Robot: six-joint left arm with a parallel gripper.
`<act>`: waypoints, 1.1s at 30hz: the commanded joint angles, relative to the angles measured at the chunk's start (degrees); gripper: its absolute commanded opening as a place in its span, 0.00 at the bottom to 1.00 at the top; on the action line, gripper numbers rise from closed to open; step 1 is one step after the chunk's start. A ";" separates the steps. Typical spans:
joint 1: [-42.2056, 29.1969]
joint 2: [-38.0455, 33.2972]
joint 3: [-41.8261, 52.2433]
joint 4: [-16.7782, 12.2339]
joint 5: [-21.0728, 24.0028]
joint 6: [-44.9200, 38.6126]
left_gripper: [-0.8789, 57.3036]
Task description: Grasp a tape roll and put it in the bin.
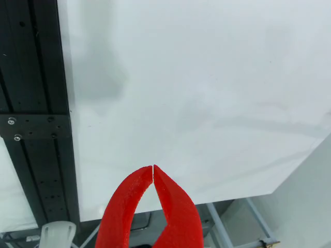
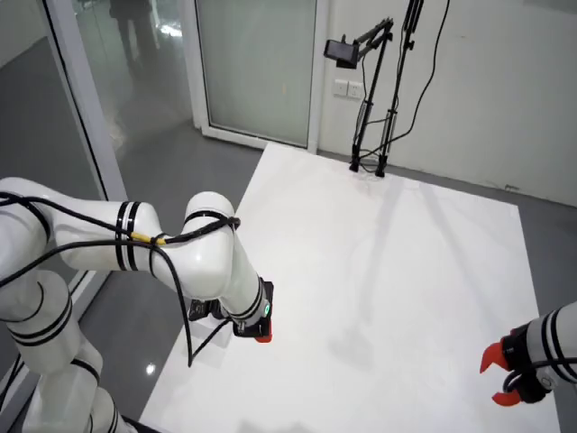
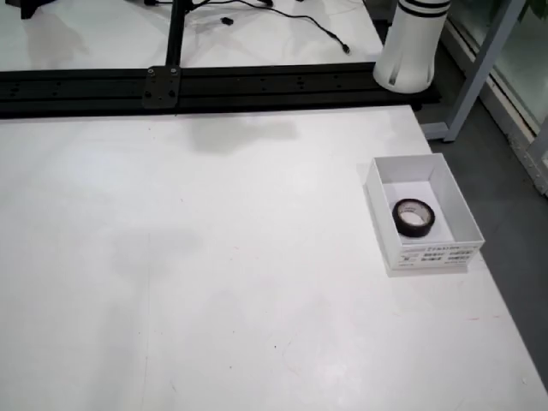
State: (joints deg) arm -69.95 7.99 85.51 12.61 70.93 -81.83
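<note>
tape roll in bin, hand elsewhere

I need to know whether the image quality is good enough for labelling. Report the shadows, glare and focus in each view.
View riding on the gripper: shut red gripper sharp, soft grey shadow upper left on the white table. View from the side: even light, faint arm shadows, reflections on the glass. View from above: black tape roll crisp in the white bin, slight shadow near the rail.
</note>
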 commanded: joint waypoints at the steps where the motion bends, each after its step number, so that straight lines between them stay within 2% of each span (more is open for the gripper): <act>1: 4.21 0.00 0.00 0.31 0.09 0.00 0.02; 15: 11.16 -0.08 0.00 1.01 0.09 0.00 0.02; 33: 4.83 0.00 0.00 1.01 0.09 0.00 0.02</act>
State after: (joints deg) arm -61.64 7.95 85.51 13.48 71.02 -81.83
